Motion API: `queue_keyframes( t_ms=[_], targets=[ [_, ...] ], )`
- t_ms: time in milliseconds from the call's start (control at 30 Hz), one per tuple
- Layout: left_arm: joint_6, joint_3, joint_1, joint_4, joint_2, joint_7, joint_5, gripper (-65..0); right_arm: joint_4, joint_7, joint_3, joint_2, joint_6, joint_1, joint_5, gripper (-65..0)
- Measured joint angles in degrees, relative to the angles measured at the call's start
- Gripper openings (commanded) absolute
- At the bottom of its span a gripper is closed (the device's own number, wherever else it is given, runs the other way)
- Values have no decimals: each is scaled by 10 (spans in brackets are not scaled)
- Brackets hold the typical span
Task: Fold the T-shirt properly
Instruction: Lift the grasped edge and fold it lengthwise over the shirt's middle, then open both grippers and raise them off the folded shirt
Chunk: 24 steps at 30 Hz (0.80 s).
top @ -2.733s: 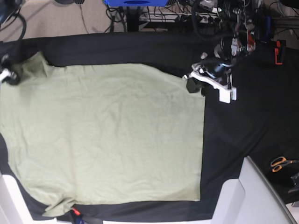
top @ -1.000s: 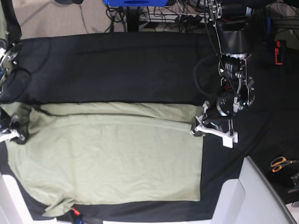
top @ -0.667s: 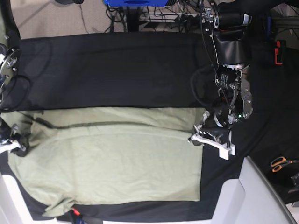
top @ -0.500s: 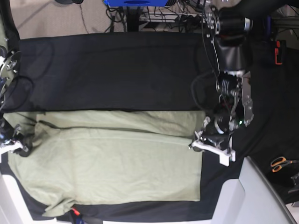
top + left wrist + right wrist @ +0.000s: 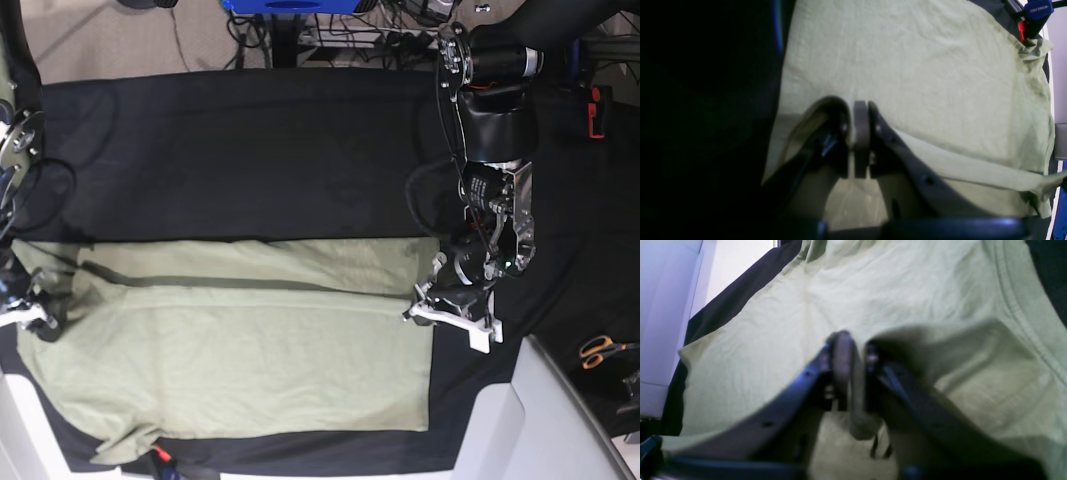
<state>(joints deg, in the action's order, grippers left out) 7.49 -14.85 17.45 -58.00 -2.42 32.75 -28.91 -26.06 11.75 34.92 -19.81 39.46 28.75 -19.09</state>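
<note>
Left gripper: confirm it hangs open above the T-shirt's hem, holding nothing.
Not right. In the left wrist view the left gripper is shut on the T-shirt, with a fold of the green cloth pinched at its fingertips; it is at the hem, as you say.

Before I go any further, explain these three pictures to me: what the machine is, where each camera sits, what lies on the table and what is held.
This is a two-armed robot folding a shirt. One camera looks down on the whole table; the other two sit on the wrists, looking along each pair of fingers.

On the black tablecloth lies a pale green T-shirt, with one long edge doubled over onto itself.

In the overhead view the left gripper is on the right, at the shirt's corner. Its own camera shows it shut on a fold of cloth.

The right gripper is at the far left edge. Its camera shows cloth draped over its fingers, near the collar; whether it grips is unclear.

Orange-handled scissors lie at the right.
</note>
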Motion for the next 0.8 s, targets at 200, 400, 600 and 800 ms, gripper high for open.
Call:
queue_keyframes(
  t_ms=[200, 400, 600, 800],
  targets=[
    [-1, -2, -1, -26, -2, 1, 0, -25, -35, -26, 40, 5, 0, -8, 0, -140],
    [7, 3, -24, -146, -17, -3, -11, -5, -130, 67, 173, 6, 0, -32, -2, -143],
    [1, -4, -128, -227, -51, -3, -5, -5, -188, 211, 342, 20, -7, -109, 0, -141],
    [0, -1, -242, -252, -65, 1, -28, -5, -122, 230, 402, 54, -3, -129, -1, -140]
  ],
)
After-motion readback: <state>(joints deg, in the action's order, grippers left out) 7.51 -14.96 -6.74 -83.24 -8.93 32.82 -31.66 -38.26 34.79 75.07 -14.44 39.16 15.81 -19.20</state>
